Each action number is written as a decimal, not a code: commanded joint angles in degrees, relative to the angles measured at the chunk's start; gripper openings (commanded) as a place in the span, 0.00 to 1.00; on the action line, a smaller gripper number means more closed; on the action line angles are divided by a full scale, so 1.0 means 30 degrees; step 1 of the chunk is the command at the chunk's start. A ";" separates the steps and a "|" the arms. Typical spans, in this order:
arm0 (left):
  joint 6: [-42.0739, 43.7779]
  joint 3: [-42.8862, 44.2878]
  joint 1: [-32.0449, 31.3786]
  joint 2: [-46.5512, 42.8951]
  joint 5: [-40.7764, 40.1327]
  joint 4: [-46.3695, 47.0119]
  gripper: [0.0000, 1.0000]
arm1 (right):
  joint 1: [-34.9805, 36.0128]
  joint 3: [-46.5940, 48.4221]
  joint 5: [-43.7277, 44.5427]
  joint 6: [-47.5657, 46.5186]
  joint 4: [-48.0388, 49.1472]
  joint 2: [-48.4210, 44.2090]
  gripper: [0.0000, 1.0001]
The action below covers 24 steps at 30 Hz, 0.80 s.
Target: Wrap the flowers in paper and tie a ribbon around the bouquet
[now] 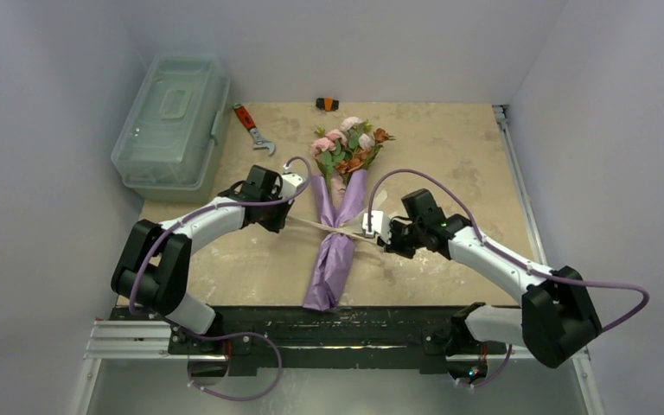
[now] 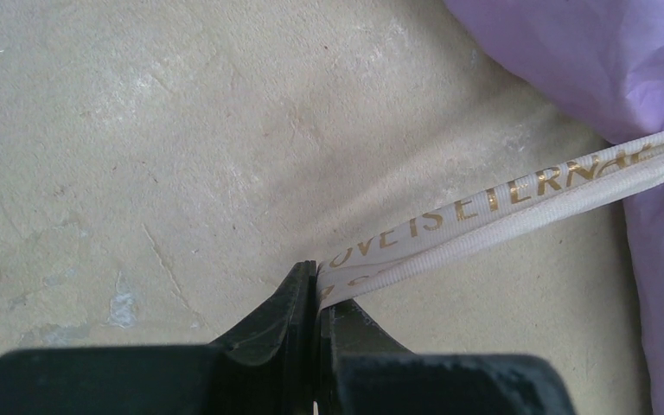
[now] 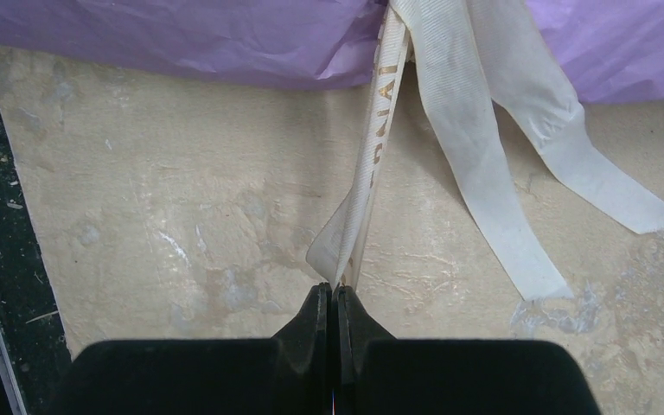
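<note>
The bouquet lies mid-table, its pink, white and orange-brown flowers pointing to the far side and the stems rolled in lilac-purple paper. A cream ribbon with gold lettering crosses the roll's waist, stretched taut to both sides. My left gripper is shut on a folded loop of the ribbon left of the roll. My right gripper is shut on another folded loop of the ribbon right of it. Two loose ribbon tails hang from the paper in the right wrist view.
A clear plastic toolbox stands at the back left. A red-handled wrench lies beside it, and a small black and orange object sits by the back wall. A black rail runs along the table's near edge.
</note>
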 commanded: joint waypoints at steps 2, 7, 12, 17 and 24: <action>-0.0107 -0.0299 0.0791 0.0177 -0.0972 0.0394 0.00 | -0.0332 -0.1350 0.0772 0.0334 -0.1288 -0.1903 0.00; -0.0164 -0.0271 0.0791 0.0186 -0.0459 0.0432 0.00 | -0.0325 -0.2131 0.0615 0.0515 -0.1370 -0.3131 0.00; -0.0054 -0.0122 0.0791 -0.0086 0.0132 0.0241 0.00 | -0.0325 -0.2648 0.0355 0.0724 -0.0737 -0.4142 0.00; -0.0281 -0.0127 0.0762 -0.1247 0.0718 0.0241 0.43 | -0.0331 -0.2310 0.0569 0.1574 0.0346 -0.4518 0.11; -0.0617 0.0956 0.0762 -0.3364 0.0721 -0.1120 0.66 | -0.0333 -0.0770 -0.0014 0.3006 0.1382 -0.4805 0.57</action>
